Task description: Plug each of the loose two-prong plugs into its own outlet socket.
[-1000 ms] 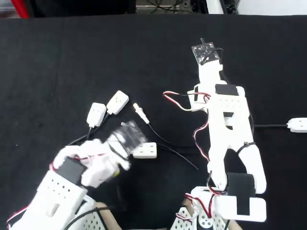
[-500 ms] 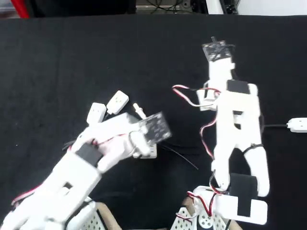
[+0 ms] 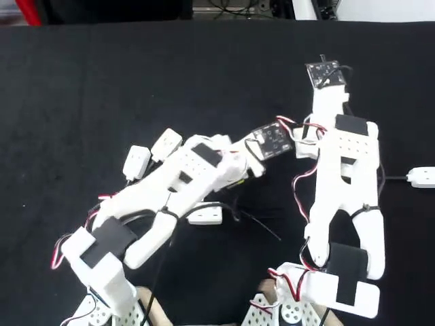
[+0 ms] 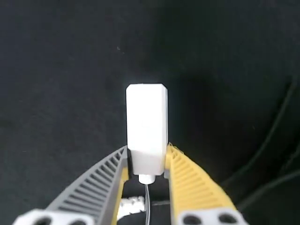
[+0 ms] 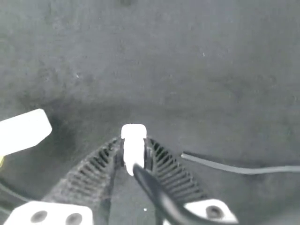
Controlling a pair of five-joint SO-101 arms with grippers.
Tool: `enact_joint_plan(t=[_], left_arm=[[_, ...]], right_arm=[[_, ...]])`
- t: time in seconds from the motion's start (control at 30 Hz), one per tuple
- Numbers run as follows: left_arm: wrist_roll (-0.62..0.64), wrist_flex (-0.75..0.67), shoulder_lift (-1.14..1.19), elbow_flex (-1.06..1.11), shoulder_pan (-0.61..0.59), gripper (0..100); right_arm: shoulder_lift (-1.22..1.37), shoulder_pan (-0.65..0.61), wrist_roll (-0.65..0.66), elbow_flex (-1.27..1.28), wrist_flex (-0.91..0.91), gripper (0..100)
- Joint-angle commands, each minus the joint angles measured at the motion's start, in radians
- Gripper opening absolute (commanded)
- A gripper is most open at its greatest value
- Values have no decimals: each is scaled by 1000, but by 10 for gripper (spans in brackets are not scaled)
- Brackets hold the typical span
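Left arm: jaws are clamping a white socket at its cord end, its long axis pointing straight out from them. Right arm: jaws are pinching a small plug, tip outward. The socket is sitting near the plug, on its left, over the tabletop; they are probably not yet lined up.

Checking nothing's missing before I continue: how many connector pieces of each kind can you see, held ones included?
White block: 5
Small white plug: 2
Total: 7
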Motion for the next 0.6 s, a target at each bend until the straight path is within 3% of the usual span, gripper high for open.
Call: enact_joint_plan(t=[0.0, 0.1, 0.23, 0.57], left_arm=[[132, 0, 8, -85, -8, 78], [242, 0, -12, -99, -42, 183], [244, 0, -51, -94, -85, 280], [241, 2, -92, -50, -104, 284]], right_arm=[[-50, 31, 9, -94, 6, 12], [-53, 52, 9, -99, 6, 12], [-48, 109, 9, -125, 8, 12], [-45, 157, 11, -150, 6, 12]])
